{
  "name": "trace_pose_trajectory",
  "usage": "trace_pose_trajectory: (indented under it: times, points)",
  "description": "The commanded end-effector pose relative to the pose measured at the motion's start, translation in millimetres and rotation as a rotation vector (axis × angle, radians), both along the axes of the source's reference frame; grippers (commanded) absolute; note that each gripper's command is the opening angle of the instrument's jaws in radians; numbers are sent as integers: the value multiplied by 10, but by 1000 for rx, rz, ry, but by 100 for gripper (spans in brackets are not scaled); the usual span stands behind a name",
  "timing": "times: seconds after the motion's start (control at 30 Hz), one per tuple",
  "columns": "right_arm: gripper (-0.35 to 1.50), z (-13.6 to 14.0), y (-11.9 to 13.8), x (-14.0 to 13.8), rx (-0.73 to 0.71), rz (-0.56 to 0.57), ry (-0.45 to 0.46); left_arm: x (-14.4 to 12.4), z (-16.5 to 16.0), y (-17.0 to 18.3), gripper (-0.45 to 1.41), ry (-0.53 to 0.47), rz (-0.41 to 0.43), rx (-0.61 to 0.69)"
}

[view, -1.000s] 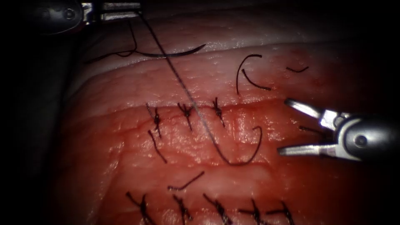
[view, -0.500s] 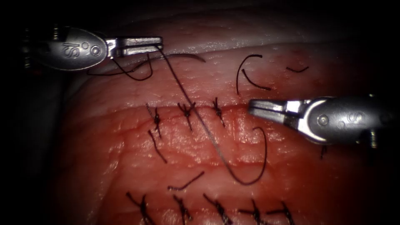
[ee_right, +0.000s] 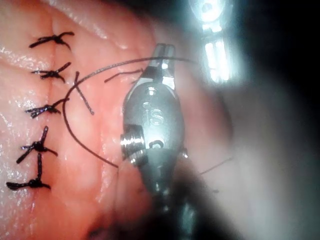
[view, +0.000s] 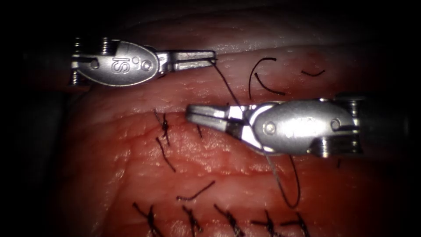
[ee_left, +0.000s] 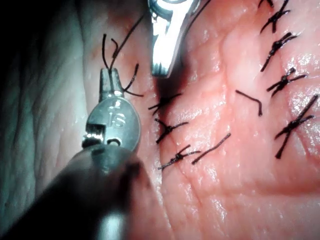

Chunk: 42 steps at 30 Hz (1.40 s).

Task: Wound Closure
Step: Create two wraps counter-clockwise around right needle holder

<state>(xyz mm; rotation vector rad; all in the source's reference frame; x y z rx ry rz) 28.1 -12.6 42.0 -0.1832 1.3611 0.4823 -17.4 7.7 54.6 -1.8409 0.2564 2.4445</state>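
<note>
So the left hand [view: 212, 56] sits at the far side of the tissue [view: 131, 149], clamped down on the thread [view: 226, 83], which runs from its tip toward the near right, under the right hand [view: 189, 113], and curls into a loop below it. The right hand's jaws are closed with nothing in them, hovering over the stitched cut [view: 166, 115]. Loose cut ends [view: 195, 192] lie around. Can't spot the needle.
</note>
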Motion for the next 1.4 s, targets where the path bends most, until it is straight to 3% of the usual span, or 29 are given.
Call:
trace_pose_trajectory:
  times: [0.03, 0.2, 0.43, 0.47, 0.5, 0.6, 0.67, 0.9, 1.03, 1.4]
  points:
    - [-35, 3, 3, 9, -2, 1, 6, -5, 5, 3, -45, 0, -1, -1]
    - [-35, -5, 12, 8, -7, 35, 46, -9, 16, -15, -45, 5, 2, 7]
    - [-35, -7, 26, -7, -67, 128, 26, -16, 14, -42, -45, 6, 0, 7]
    - [-10, -6, 28, -9, -82, 135, 1, -17, 13, -46, -45, 5, -1, 10]
    - [36, -5, 30, -11, -89, 145, -28, -17, 11, -51, -45, 5, 0, 7]
    - [93, 5, 38, -22, -60, 153, -100, -21, 5, -65, -45, 6, 0, 10]
    - [101, 12, 40, -29, -52, 163, -136, -25, 1, -73, -45, 8, 0, 11]
    - [111, 35, 29, -45, -29, 65, -293, -36, -28, -86, -45, 15, 1, 19]
    - [116, 40, 22, -55, -47, 16, -312, -41, -39, -89, -45, 16, -1, 22]
    - [91, 52, 18, -97, -134, -82, -327, -75, -59, -93, -45, 9, 27, 34]
